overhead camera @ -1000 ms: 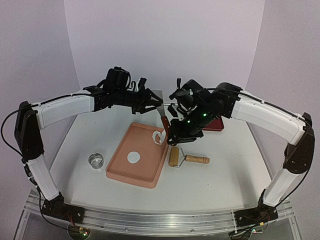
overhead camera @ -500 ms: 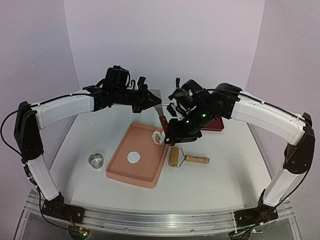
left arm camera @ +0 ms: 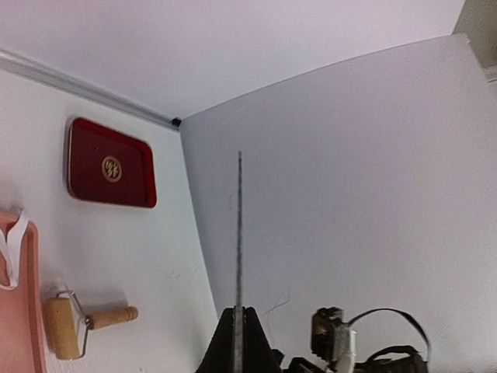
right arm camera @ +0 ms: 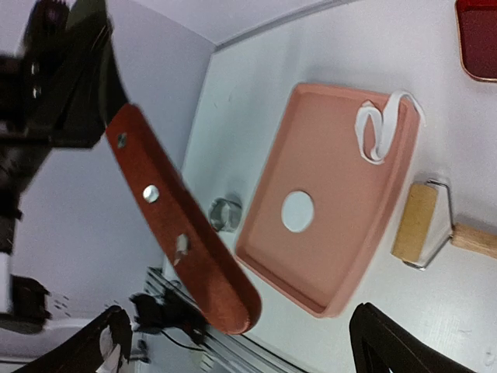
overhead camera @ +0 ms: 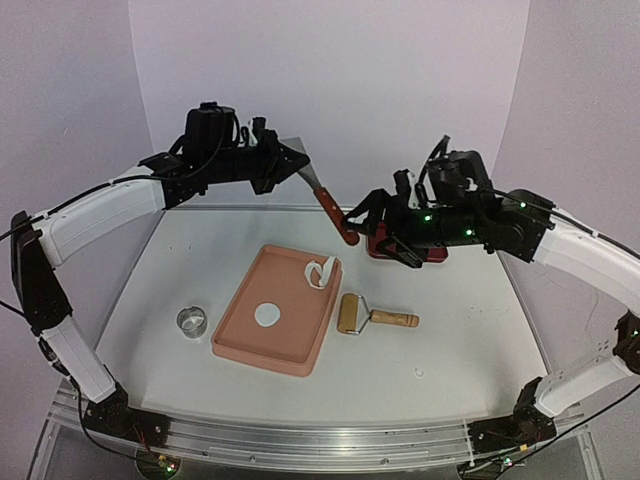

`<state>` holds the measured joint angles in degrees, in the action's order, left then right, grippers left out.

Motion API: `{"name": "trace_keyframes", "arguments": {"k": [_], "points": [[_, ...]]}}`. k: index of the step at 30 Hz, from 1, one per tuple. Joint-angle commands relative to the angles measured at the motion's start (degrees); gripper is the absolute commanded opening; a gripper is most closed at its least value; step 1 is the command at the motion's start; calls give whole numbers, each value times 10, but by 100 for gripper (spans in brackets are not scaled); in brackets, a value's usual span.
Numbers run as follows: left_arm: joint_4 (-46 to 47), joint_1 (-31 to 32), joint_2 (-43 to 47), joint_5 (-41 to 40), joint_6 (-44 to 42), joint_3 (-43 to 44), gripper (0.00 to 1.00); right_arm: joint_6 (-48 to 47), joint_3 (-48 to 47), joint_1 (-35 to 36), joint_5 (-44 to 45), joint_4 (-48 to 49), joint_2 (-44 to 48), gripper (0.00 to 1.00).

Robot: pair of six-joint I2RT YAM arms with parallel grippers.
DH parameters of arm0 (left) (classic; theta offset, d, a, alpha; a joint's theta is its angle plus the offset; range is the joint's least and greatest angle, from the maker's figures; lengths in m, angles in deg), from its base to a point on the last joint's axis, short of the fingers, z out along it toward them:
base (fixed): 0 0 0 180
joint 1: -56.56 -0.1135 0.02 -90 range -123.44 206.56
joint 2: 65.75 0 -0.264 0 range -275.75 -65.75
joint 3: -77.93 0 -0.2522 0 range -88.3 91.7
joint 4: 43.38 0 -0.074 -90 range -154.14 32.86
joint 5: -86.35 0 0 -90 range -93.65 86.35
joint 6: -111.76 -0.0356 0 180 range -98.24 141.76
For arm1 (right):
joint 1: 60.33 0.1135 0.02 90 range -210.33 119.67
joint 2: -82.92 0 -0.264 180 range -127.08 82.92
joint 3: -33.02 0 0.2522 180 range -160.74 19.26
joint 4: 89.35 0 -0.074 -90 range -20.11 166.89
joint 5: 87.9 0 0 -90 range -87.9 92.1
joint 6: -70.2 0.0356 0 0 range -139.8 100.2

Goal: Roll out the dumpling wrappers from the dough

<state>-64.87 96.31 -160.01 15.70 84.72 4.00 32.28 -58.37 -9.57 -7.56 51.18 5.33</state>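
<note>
A round white dumpling wrapper (overhead camera: pixel 267 315) (right arm camera: pixel 297 210) lies in the pink tray (overhead camera: pixel 245 345) (right arm camera: pixel 264 167). A ragged strip of dough (overhead camera: pixel 322 270) (right arm camera: pixel 379 124) (left arm camera: pixel 12 245) hangs over the tray's far corner. My left gripper (overhead camera: pixel 291 166) (left arm camera: pixel 239 330) is shut on the thin metal blade of a spatula (left arm camera: pixel 239 233), held high over the table's back. Its red-brown handle (overhead camera: pixel 335 215) (right arm camera: pixel 178 225) points down to the right. My right gripper (overhead camera: pixel 380 228) (right arm camera: pixel 241 342) stands open, with the handle's end between its fingers but untouched.
A wooden rolling pin (overhead camera: pixel 362 315) (right arm camera: pixel 415 221) (left arm camera: pixel 66 326) lies right of the pink tray. A small metal ring (overhead camera: pixel 192 321) (right arm camera: pixel 225 214) stands to the tray's left. A dark red tray (overhead camera: pixel 425 250) (left arm camera: pixel 111 172) (right arm camera: pixel 477 39) sits at the back, partly behind my right gripper.
My right gripper opened, let go of the spatula handle and drew back to the right. My left gripper shut on the blade and lifted the spatula up and left.
</note>
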Motion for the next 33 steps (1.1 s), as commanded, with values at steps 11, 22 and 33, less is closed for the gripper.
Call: {"name": "trace_keyframes", "arguments": {"k": [11, 22, 33], "points": [[207, -1, 82, -78, 159, -48, 0, 189, 40, -27, -80, 500, -42, 90], [225, -1, 90, -84, 178, -67, 0, 180, 2, -27, -93, 515, -69, 52], [216, -1, 82, -67, 179, -59, 0, 176, 11, -26, -92, 515, -59, 44]]}}
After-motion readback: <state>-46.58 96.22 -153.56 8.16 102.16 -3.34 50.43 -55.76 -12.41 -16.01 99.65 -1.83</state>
